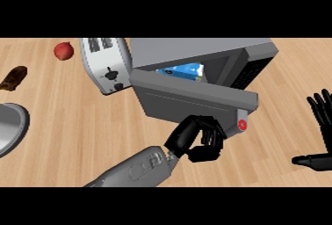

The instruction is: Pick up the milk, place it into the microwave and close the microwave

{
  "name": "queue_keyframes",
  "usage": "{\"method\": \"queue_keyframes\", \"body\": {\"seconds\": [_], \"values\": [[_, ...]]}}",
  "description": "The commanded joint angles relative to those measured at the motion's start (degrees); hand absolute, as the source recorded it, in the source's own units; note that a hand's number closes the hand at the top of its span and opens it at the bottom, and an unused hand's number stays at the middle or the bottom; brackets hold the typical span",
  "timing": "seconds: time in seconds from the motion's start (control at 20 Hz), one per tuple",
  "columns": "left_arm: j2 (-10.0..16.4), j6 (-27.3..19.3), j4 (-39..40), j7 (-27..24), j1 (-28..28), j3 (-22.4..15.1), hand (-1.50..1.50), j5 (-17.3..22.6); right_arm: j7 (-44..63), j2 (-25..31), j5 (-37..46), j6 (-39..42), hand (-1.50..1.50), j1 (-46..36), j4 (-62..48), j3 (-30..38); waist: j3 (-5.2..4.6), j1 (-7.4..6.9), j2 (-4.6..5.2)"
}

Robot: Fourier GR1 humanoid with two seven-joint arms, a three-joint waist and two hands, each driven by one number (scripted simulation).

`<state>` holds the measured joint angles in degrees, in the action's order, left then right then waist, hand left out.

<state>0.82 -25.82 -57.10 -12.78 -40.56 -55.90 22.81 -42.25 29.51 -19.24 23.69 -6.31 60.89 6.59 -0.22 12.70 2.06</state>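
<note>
- Milk (pixel 185 70) is inside the microwave (pixel 194 48); I see only a strip of its blue and white carton through the gap above the door; from here I cannot tell whether it stands upright.
- Door (pixel 194 94) of the microwave is ajar, swung most of the way across the opening, its grey panel facing me; a round red button (pixel 242 124) shows at its lower right corner.
- Left hand (pixel 201 140) sits at the centre of my screen, just below the door's lower edge; its black fingers are curled in toward the palm and I see nothing enclosed in them; the knuckles lie against or just beside the door's bottom edge, and I cannot tell whether they touch; its grey forearm comes in from the view's lower edge.
- Right hand (pixel 319 107) rests at the right edge, well apart from the microwave; its fingers are straight and spread, pointing up, with the thumb out to the side lower down.
- Toaster (pixel 103 66), white and silver, stands just left of the microwave, its near corner beside the door's left end.
- Red fruit (pixel 63 50) lies left of the toaster, near the top; a brown item (pixel 13 78) lies further left and lower; I cannot make out what it is.
- Grey round vessel (pixel 9 127) is cut off by the left edge.
- Wooden counter (pixel 77 154) carries all of these.
</note>
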Motion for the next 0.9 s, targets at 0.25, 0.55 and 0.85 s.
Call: {"method": "queue_keyframes", "body": {"seconds": [0.25, 0.55, 0.85], "values": [[-0.8, -4.4, 4.0, -0.9, -11.3, 3.4, 1.5, 5.2, 0.9, 2.0, -2.3, 3.5, -1.5, -3.6, 2.9, -0.2, 0.22, 4.64, 1.23], [-0.8, -4.8, 7.9, -1.2, -16.8, 5.2, 1.5, 7.8, 2.7, 2.6, -5.0, 5.9, -1.5, -6.5, 4.6, -0.6, 0.38, 6.23, 2.22], [-0.8, -5.4, 11.3, -0.5, -20.7, 6.4, 1.5, 10.6, 4.9, 3.2, -6.7, 7.7, -1.5, -8.3, 5.7, -1.7, 0.52, 7.86, 3.09]]}}
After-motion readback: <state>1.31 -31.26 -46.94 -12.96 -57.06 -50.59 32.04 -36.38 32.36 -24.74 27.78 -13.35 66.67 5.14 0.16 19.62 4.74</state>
